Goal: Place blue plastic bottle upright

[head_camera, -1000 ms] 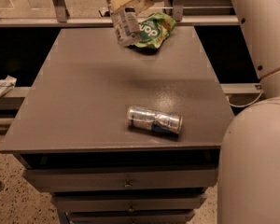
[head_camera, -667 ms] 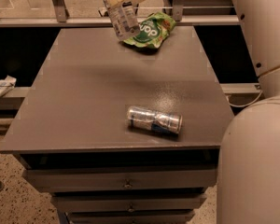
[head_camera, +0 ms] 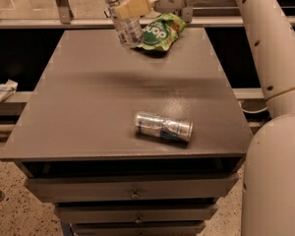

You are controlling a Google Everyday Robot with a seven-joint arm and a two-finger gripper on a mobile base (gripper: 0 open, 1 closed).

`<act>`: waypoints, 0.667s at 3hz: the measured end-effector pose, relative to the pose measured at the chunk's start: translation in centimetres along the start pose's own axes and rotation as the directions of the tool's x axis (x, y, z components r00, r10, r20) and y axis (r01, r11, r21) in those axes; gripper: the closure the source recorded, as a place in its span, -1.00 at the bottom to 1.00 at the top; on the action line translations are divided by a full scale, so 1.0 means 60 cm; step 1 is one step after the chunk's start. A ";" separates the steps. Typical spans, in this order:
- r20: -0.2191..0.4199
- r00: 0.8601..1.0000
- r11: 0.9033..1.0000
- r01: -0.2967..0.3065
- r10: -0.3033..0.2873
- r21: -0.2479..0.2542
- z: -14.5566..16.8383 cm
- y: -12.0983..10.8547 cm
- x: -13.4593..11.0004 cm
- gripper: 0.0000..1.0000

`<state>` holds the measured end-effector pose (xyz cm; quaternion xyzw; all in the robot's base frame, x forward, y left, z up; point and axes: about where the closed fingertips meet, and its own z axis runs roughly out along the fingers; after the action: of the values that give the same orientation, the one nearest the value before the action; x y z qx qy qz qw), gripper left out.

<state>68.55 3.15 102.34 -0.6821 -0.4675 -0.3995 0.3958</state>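
Now, nearest you, a silver can (head_camera: 163, 127) lies on its side on the table (head_camera: 88, 107). At the far edge, beside the green pouch (head_camera: 160, 32), your tool (head_camera: 130, 8) grips the blue plastic bottle (head_camera: 127, 31), nearly upright, base low. You look to be mid-placement: straighten it, seat the base, then release.

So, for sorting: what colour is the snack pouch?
Green pouch, camera view; gripper beside it holds the bottle.

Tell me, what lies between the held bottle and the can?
Bare tabletop only, camera view; the tool holds the blue plastic bottle at the far edge.
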 end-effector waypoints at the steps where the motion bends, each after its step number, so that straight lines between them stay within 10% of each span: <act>1: -0.047 0.990 0.987 0.136 -0.132 0.081 -0.001 0.005 -0.042 1.00; 2: -0.061 0.976 0.972 0.215 -0.210 0.098 0.003 0.005 -0.052 1.00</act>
<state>68.12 2.25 99.36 -0.5963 -0.5478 -0.4317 0.3974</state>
